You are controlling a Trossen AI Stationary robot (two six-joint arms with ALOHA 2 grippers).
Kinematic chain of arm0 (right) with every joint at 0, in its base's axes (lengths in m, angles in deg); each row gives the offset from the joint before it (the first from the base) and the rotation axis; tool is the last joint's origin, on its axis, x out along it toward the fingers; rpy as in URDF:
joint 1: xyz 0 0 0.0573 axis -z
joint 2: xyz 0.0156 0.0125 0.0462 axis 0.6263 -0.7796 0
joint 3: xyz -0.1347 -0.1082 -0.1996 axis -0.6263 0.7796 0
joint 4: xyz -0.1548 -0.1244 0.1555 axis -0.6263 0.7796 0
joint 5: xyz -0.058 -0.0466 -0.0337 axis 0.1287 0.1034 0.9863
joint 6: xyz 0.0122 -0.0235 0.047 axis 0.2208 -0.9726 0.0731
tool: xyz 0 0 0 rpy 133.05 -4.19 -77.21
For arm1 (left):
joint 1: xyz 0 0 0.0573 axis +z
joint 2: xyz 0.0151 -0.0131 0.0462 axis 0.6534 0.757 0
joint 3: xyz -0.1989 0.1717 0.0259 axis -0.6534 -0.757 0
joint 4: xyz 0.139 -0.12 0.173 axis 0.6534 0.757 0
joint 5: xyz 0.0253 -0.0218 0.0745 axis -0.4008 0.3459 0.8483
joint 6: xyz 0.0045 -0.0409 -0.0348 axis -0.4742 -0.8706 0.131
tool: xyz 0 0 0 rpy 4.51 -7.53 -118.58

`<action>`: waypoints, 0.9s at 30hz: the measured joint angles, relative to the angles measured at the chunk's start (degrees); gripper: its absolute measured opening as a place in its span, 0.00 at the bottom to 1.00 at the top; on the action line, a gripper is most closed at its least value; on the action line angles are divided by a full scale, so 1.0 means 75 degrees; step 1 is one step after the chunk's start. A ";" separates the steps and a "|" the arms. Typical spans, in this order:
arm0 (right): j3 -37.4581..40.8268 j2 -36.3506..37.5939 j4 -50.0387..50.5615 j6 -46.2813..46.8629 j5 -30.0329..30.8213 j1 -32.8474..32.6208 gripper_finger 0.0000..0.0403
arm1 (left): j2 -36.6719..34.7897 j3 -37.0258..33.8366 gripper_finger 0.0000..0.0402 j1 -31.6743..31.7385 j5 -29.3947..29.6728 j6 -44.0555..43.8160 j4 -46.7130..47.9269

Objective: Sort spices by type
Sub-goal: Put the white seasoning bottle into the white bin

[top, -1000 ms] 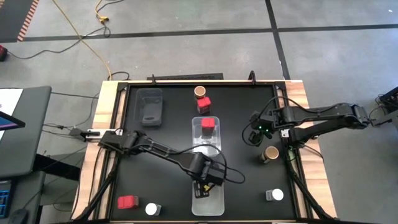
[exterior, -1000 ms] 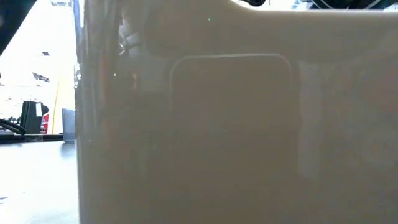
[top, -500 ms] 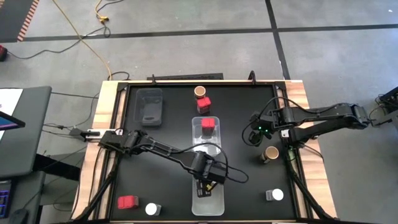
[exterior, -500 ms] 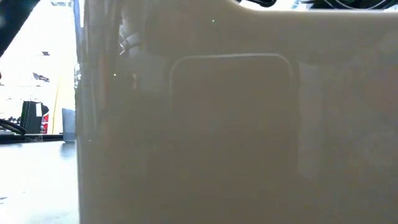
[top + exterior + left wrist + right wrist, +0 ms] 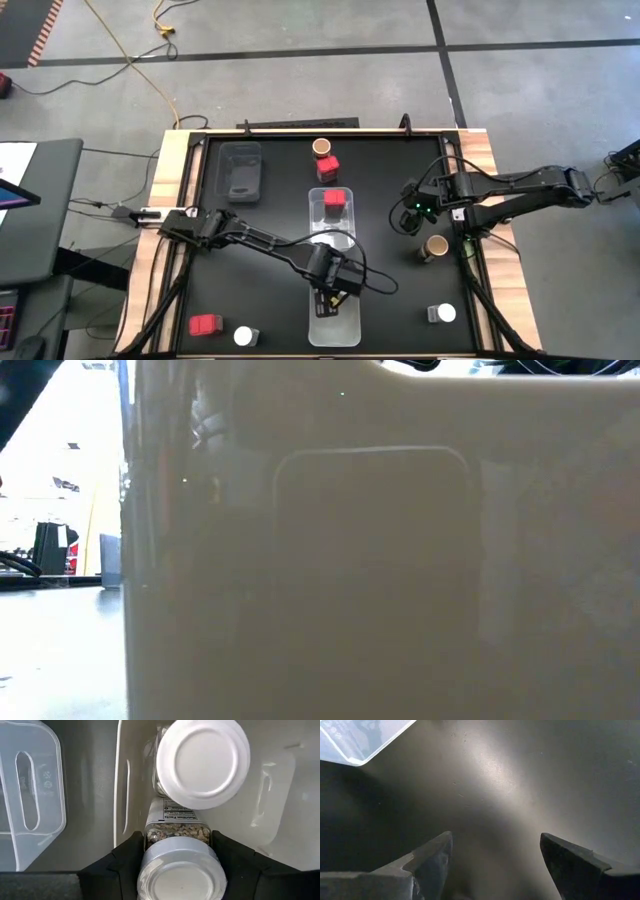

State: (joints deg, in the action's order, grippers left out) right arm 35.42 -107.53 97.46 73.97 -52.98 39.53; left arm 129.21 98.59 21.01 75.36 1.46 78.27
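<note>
Black bench (image 5: 270,200): red boxy container (image 5: 205,325), round white-lidded jar (image 5: 243,337), tan-topped round jar (image 5: 435,246); translucent clear rectangular plastic tub (image 5: 333,322) beside them.

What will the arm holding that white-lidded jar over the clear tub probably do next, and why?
Probably lower it a little and let go. The left tool grips a white-lidded jar inside the clear tub, beside another white-lidded jar already there, so the two match.

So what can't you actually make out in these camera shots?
- Low view: a pale clear tub wall fills the frame, hiding the table and both arms.
- High view: the left end effector covers what lies in the near tub; only the left wrist view shows two white-lidded jars there.
- Left wrist view: the held jar is cut off by the edge.
- Right wrist view: the open right end effector sees only bare mat and a corner of a clear tub.
</note>
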 joint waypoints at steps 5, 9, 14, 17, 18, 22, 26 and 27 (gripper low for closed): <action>0.0000 0.0000 0.0003 0.0000 -0.0003 0.0000 0.82 | -0.0002 0.0000 0.51 -0.0002 0.0000 -0.0082 -0.0014; 0.0000 0.0000 0.0002 -0.0003 -0.0003 0.0000 0.82 | 0.0000 0.0000 0.51 -0.0003 0.0001 -0.0085 -0.0013; 0.0000 0.0000 0.0003 -0.0003 -0.0003 0.0000 0.82 | 0.0000 0.0000 0.51 -0.0003 0.0003 -0.0052 -0.0015; 0.0000 0.0000 0.0003 -0.0003 -0.0003 0.0000 0.82 | -0.0001 0.0000 0.51 -0.0003 0.0003 -0.0050 -0.0015; 0.0000 0.0000 0.0003 -0.0003 -0.0003 0.0000 0.82 | 0.0000 0.0000 0.51 -0.0003 0.0003 -0.0049 -0.0013; 0.0000 0.0000 0.0003 -0.0003 -0.0003 0.0000 0.82 | 0.0000 0.0000 0.51 -0.0003 0.0055 0.0067 -0.0017; 0.0000 0.0000 0.0003 -0.0003 -0.0006 0.0000 0.82 | 0.0000 0.0000 0.51 -0.0003 0.0061 0.0067 -0.0017; 0.0000 0.0000 0.0003 -0.0003 -0.0006 0.0000 0.82 | 0.0000 0.0000 0.51 -0.0003 0.0061 0.0069 -0.0020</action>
State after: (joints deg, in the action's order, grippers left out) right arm 35.42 -107.53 97.48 73.95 -53.02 39.53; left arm 129.21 98.59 20.98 75.82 1.98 78.12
